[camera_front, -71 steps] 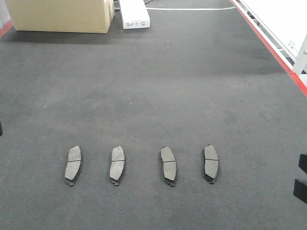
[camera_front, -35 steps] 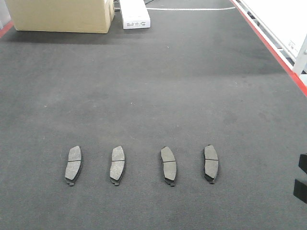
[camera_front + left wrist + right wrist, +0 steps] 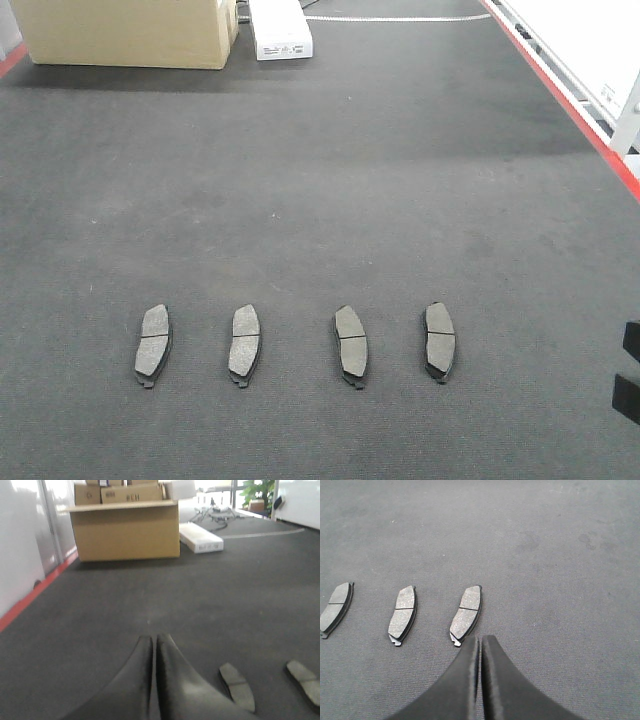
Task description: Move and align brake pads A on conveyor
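Brake pads A, four grey, slightly curved oblong pads with a cross groove, lie apart from my fingers. My left gripper [image 3: 154,642] has its two black curved fingers pressed together, holding nothing, low in its wrist frame above the dark charcoal textured conveyor belt [image 3: 350,180]. My right gripper [image 3: 480,641] is likewise closed and empty, its tips just below the nearest pad [image 3: 465,614] in that frame. In the front view the pads sit in a row across the lower part: first [image 3: 152,344], second [image 3: 245,343], third [image 3: 351,345], fourth [image 3: 439,341], each lengthwise up the frame, well separated. At upper left stands a tan cardboard box [image 3: 125,32], beside it a flat white carton [image 3: 279,30]. A red edge strip [image 3: 570,108] runs down the upper right.
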